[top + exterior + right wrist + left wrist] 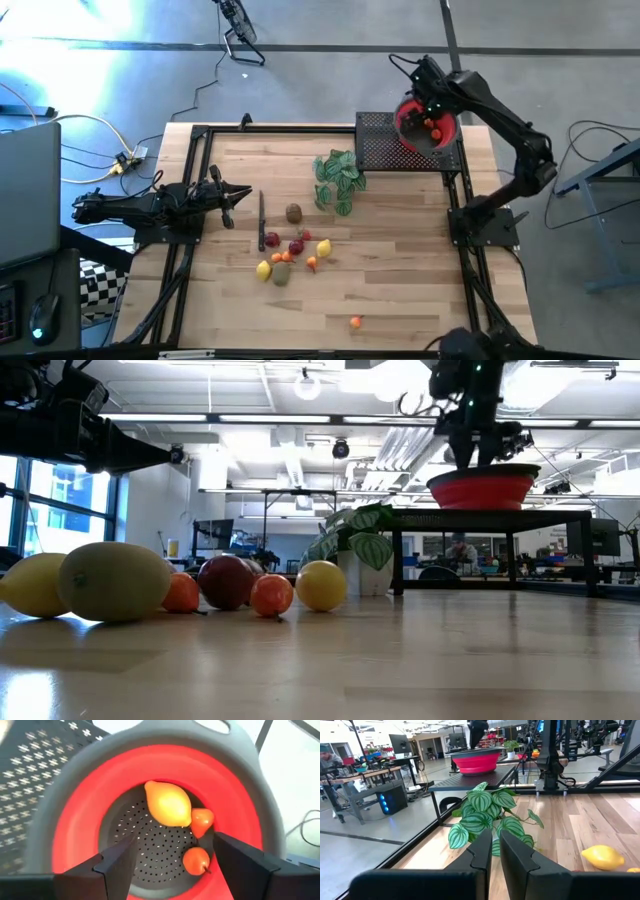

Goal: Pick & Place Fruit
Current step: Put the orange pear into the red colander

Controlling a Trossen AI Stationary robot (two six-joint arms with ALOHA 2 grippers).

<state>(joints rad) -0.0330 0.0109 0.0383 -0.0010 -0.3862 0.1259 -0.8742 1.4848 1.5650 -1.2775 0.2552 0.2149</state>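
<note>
Several toy fruits [290, 250] lie in a cluster on the wooden table: yellow lemons, red, orange and brown-green pieces. A brown one [293, 212] and an orange one [355, 321] lie apart. The red bowl [440, 135] sits on a black perforated stand at the far right. In it lie a lemon [167, 803] and two orange fruits [195, 860]. My right gripper [174, 845] hangs open over the bowl, pointing down, holding nothing. My left gripper [243, 190] rests shut at the table's left, left of the cluster.
A green leafy sprig [338, 180] lies between the cluster and the stand [385, 150]. A thin dark stick-like object [262, 222] lies left of the fruit. Black frame rails run along the table's left and right sides. Bare wood shows at the near side.
</note>
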